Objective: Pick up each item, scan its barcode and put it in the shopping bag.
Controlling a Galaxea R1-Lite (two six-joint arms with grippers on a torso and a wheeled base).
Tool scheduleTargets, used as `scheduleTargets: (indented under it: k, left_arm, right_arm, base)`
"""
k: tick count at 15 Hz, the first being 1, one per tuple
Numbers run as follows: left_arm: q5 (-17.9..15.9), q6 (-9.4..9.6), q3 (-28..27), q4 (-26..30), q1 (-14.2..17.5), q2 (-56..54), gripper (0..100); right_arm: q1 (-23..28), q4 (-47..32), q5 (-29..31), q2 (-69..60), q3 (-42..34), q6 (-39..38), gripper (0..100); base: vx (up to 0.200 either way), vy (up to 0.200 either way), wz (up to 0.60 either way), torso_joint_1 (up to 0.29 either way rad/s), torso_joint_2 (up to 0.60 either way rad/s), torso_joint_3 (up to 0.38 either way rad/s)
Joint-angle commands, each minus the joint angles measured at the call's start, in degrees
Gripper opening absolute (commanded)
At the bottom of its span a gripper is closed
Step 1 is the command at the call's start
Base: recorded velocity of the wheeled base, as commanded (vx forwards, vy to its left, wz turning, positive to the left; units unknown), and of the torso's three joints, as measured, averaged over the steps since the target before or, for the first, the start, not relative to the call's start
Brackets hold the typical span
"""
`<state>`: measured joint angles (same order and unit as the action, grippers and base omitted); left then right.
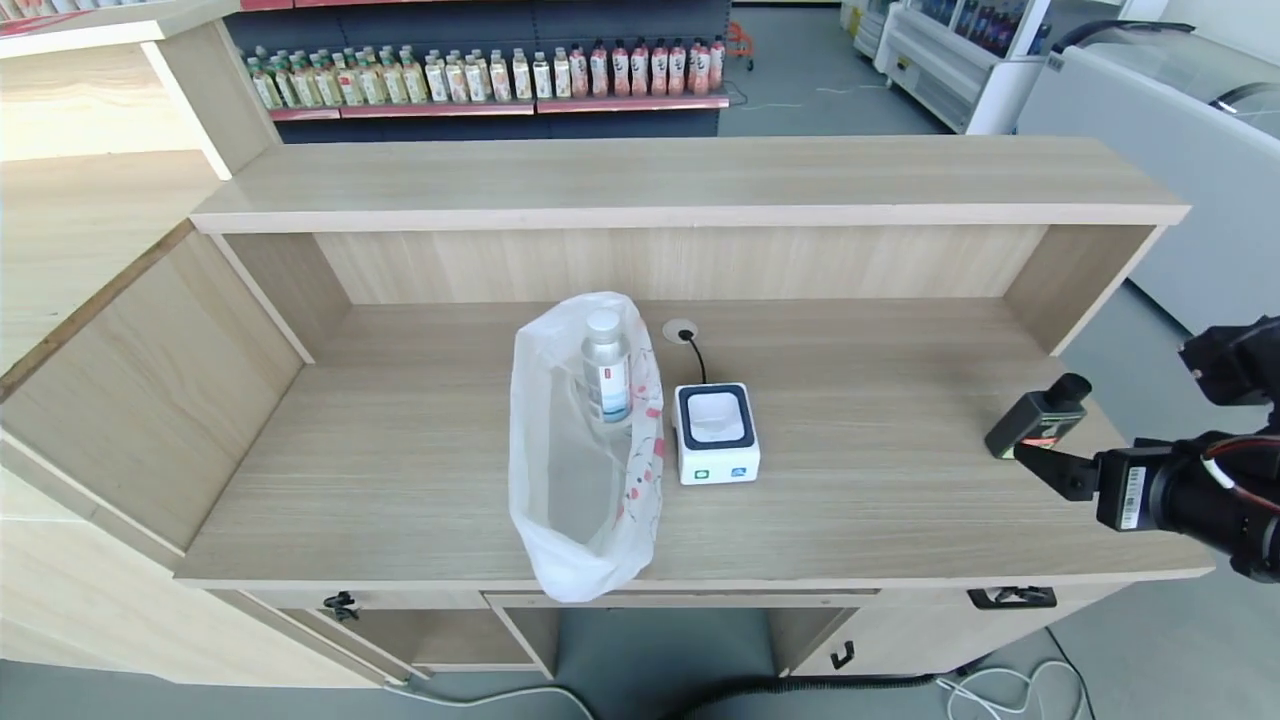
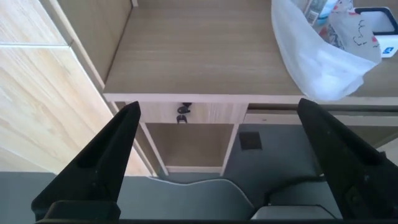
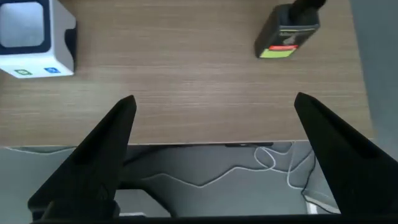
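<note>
On counter [image 1: 900, 520]: one bag [image 1: 560, 500] holding one bottle [image 1: 606, 375], one scanner [image 1: 714, 432], one black container [image 1: 1040, 415].

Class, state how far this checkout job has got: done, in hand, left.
Done: a clear white-capped bottle stands in the white plastic shopping bag. In hand: nothing; left tool and right tool are open, empty. Left: the small black bottle standing on the wooden counter.

head: high, forward-down over whole counter [image 1: 880, 480] | left wrist: low off front edge, faces bag [image 2: 317, 59] | right wrist: close above edge, shares scanner [image 3: 36, 38] with head
</note>
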<state>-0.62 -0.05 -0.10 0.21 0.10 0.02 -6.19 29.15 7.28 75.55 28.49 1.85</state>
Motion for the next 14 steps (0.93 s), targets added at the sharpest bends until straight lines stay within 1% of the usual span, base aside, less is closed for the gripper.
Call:
scheduleTargets:
  k: [1, 2, 3, 6, 7, 10, 12, 14]
  left_arm:
    - [-0.08, -0.04, 0.01, -0.03, 0.08, -0.02, 100]
    - [-0.08, -0.04, 0.01, -0.03, 0.08, -0.02, 100]
    - [-0.08, -0.13, 0.01, -0.12, -0.01, -0.02, 100]
    - [-0.08, -0.13, 0.01, -0.12, 0.08, -0.02, 100]
    - [-0.08, 0.22, 0.01, -0.03, 0.08, -0.02, 100]
    - [-0.08, 0.31, 0.01, -0.12, 0.08, -0.02, 100]
    - [-0.08, 0.31, 0.01, -0.12, 0.08, -0.02, 100]
    - [-0.08, 0.31, 0.01, -0.03, 0.08, -0.02, 100]
  right_arm:
    - [6.37, -0.23, 0.37, 2.68, -0.01, 3.33, 100]
    - [9.18, 0.03, 0.28, 3.56, -0.01, 6.58, 100]
    - [10.76, 0.12, 0.19, 4.35, 0.25, 8.43, 100]
    - [10.94, 0.47, 0.02, 4.87, 0.87, 8.52, 100]
    - [10.85, 0.47, -0.07, 4.61, 0.78, 8.52, 100]
    - [11.20, 0.47, 0.37, 5.14, 1.13, 8.69, 100]
    - [12.96, 0.56, 0.46, 6.81, 1.22, 10.89, 100]
    - [13.14, 0.56, 0.37, 8.74, 1.74, 12.47, 100]
  base:
    - [-0.200, -0.200, 0.00, 0.002, 0.00, 0.007]
    - [-0.200, -0.200, 0.00, -0.002, 0.00, 0.002]
    - [-0.200, -0.200, 0.00, 0.007, 0.00, 0.007]
    - [0.000, 0.000, 0.00, 0.000, 0.00, 0.000]
    - [0.200, -0.200, 0.00, 0.002, 0.00, -0.002]
    - [0.200, -0.200, 0.00, -0.007, -0.01, 0.007]
    - [0.200, -0.200, 0.00, 0.002, 0.00, -0.005]
    - [0.200, -0.200, 0.00, 0.005, 0.00, 0.002]
